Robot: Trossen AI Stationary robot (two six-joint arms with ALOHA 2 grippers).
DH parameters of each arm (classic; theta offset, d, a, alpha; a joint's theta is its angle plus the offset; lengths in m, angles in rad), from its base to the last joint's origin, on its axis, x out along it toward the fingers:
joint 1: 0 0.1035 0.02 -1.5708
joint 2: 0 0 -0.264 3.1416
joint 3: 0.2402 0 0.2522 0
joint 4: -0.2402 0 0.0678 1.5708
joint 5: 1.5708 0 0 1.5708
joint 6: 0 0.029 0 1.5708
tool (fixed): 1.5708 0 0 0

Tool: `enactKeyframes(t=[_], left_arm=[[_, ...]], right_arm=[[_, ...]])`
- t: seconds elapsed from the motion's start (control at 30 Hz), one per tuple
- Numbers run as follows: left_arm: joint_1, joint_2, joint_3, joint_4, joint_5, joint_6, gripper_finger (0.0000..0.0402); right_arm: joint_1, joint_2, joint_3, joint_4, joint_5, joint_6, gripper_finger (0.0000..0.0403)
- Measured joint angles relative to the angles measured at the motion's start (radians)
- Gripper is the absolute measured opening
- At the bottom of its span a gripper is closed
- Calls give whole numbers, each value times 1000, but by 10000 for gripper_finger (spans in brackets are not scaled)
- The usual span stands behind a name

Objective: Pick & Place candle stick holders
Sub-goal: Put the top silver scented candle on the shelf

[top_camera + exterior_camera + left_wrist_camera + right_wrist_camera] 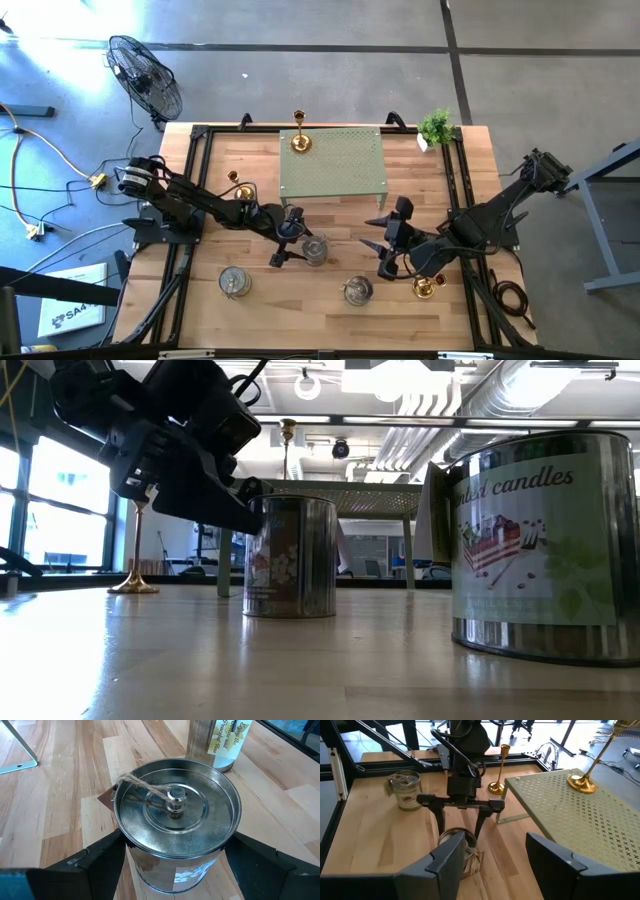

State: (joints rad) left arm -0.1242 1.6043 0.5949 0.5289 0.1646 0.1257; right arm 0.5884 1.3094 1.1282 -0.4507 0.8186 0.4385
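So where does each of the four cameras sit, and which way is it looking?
High: overhead, straight down; whole table, both arms.
Low: table height, level across; left arm's fingers at a silver tin.
Left wrist: on left arm, looking down on that tin between its open fingers.
Right wrist: on right arm, facing the left gripper; own fingers below.
All four show that tin.

Three gold brass holders upright: one (299, 140) on the green stand's back edge, one (243, 188) at table left, one (426, 287) front right. Three lidded silver tins upright on the table: centre (315, 248), front left (234, 282), front middle (357, 290).
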Motion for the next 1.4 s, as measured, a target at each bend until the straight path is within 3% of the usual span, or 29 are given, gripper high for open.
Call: enactKeyframes(t=[0.17,0.7,0.87,1.4], left_arm=[[0,0,0,0,0,0,304],[0,0,0,0,0,-1,304],[0,0,0,1,0,-1,304],[0,0,0,3,0,-5,305]], right_arm=[[0,0,0,0,1,10,214],[-7,55,-1,-49,-63,111,315],[-25,113,-1,-22,-92,25,322],[-100,290,0,88,-236,9,323]])
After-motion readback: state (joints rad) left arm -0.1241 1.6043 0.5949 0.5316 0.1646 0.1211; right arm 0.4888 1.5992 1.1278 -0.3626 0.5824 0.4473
